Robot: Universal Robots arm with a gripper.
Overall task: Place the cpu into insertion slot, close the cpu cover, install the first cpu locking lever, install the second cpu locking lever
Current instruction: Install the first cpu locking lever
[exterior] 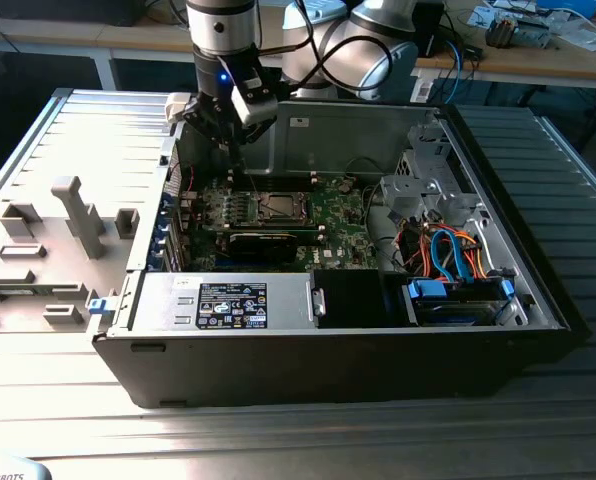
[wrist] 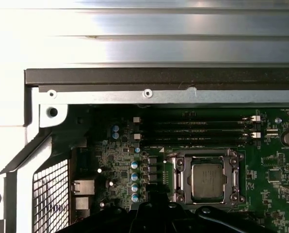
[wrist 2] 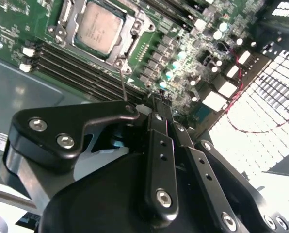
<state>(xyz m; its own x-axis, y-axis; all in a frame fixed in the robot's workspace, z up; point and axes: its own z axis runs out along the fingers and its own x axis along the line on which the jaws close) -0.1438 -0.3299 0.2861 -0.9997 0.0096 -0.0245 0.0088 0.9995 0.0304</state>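
Exterior view: open computer case on ribbed metal table.

The cpu sits in the insertion slot (cpu cover down).

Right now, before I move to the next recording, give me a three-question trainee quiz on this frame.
1. True or false: the cpu already sits in the insertion slot.
2. Multiple choice: in the exterior view, the end effector is (a) over the drive cables at the exterior view's right, (b) above the motherboard near the case's back wall, (c) resting on the grey fixture tray outside the case.
3. Fill in: in both wrist views, the cpu cover lies ____ around the chip.

Key: 1 true; 2 b; 3 closed (flat, framing the silver top).
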